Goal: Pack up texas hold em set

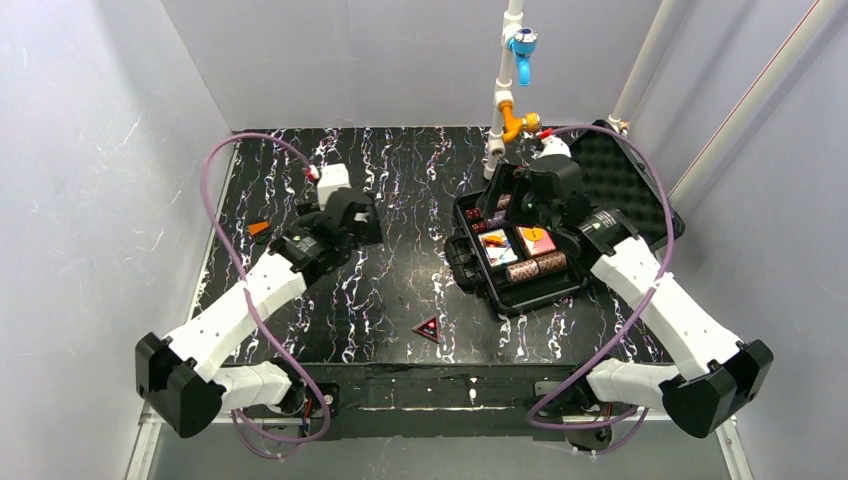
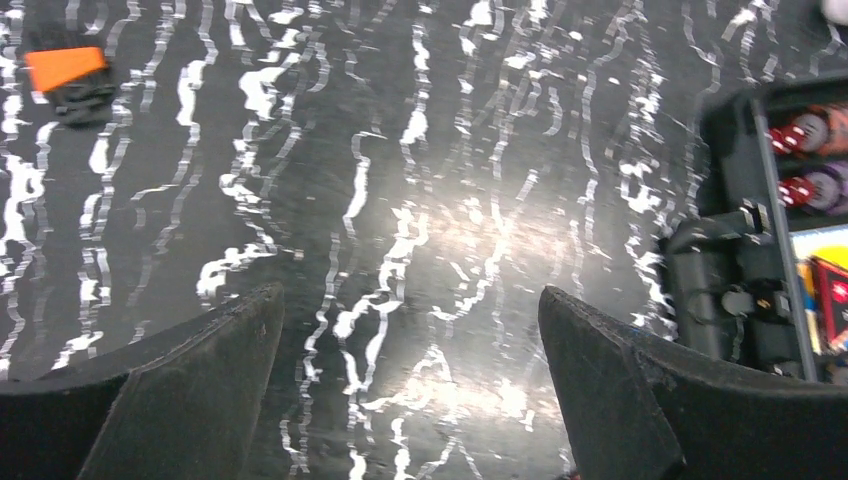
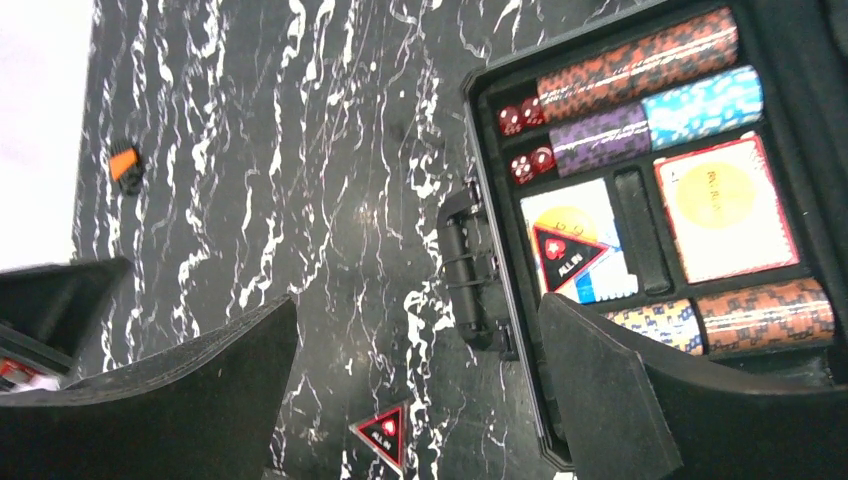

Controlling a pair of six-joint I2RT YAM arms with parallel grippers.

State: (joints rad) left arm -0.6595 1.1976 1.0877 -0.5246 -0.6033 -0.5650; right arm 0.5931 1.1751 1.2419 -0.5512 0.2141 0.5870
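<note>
Two loose pieces lie outside the case, so I judge the packing mostly done but not finished. Nearest is a dark triangular marker (image 1: 428,329) with red print. It lies flat on the worktop close to the near edge, about mid-width, near the case but apart from it.

Next back, the black case (image 1: 470,272) sits open and angled, right of centre. The right wrist view shows the fill:
- Chip rolls (image 3: 640,65) lie in rows on both sides of the middle wells.
- Red dice (image 3: 520,118) sit at the handle-side ends of two rolls.
- Two card decks (image 3: 725,205) sit in the middle wells.
- A second triangular marker (image 3: 565,255) reading ALL IN rests on top of one deck.

The right gripper (image 3: 415,305) hovers over the handle side of the case, jaws spread wide with nothing between them. The left gripper (image 2: 408,295) hangs over bare worktop left of centre, apart from the case, also wide and empty.

Over by the left edge, a small orange-and-black piece (image 1: 259,228) lies alone, well apart from the case. I cannot tell exactly what it is.

Farthest back, the foam-lined lid (image 1: 625,175) is thrown open toward the far right corner.

By my read, three things are left:
- Fetch the near-edge marker.
- Fetch the left-edge piece, if it belongs to the set.
- Swing the lid shut and latch it.
</note>
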